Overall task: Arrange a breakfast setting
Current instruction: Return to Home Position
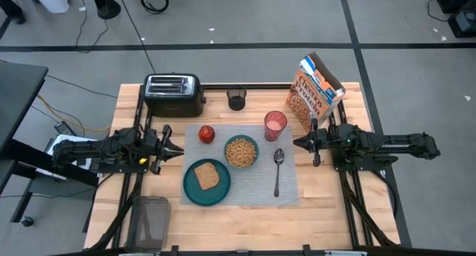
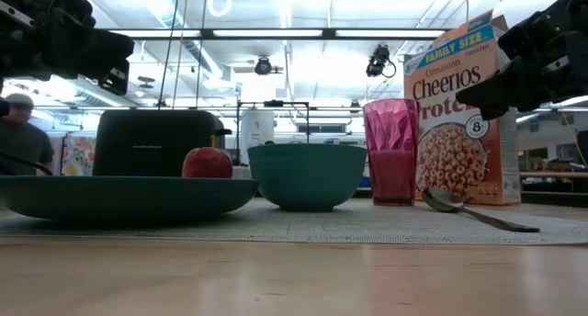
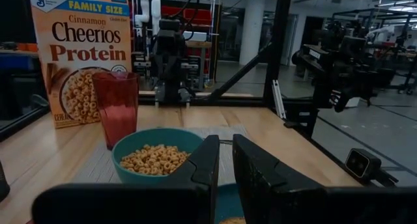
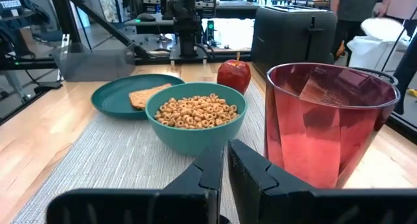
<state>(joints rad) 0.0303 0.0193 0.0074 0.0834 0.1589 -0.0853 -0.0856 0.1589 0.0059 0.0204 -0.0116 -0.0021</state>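
Observation:
A grey ribbed placemat [image 1: 290, 189] lies at the table's middle. On it rest a teal plate [image 1: 192, 189] with a toast slice [image 1: 206, 176], a teal bowl [image 1: 241, 152] of cereal, a red apple [image 1: 207, 134], a pink cup [image 1: 275, 125] and a metal spoon [image 1: 277, 170]. The Cheerios box [image 1: 316, 92] stands behind the mat's far right corner. My left gripper [image 1: 181, 152] is slightly open and empty, left of the mat. My right gripper [image 1: 296, 143] is shut and empty, right of the cup.
A black toaster [image 1: 173, 94] stands at the far left and a small black cup [image 1: 236, 100] at the far middle. A clear bin [image 1: 151, 220] sits at the near left. A person [image 2: 20, 141] shows in the room beyond.

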